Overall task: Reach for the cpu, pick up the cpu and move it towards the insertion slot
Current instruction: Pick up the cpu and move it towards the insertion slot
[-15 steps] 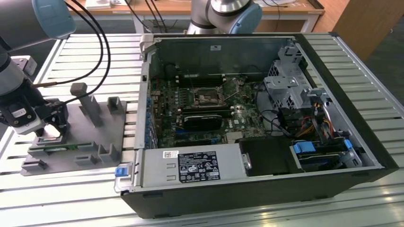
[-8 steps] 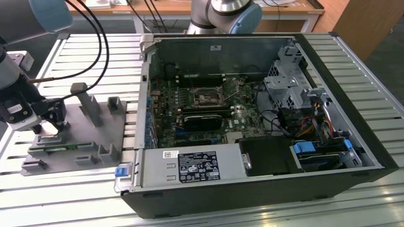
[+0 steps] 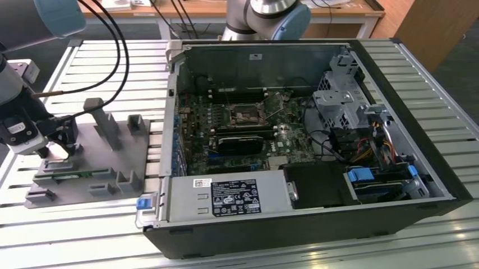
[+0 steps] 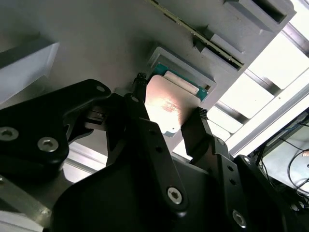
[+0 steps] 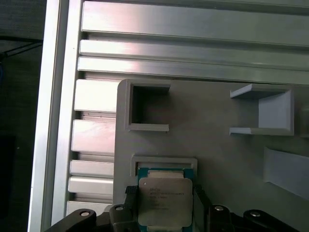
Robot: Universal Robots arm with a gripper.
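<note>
Underneath, slatted metal table (image 3: pixel 75 235), claw (image 4: pixel 170 96) gripping cpu (image 5: pixel 161 203)

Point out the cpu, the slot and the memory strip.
cpu (image 5: pixel 163 205): first wrist view, middle of its metal top.
slot (image 3: pixel 245 116): exterior view, the socket's dark centre.
memory strip (image 3: pixel 66 175): exterior view, middle of its green length.

The cpu (image 5: pixel 162 203) top is shiny metal; the grey fixture (image 5: pixel 203 111) matt plastic.
</note>
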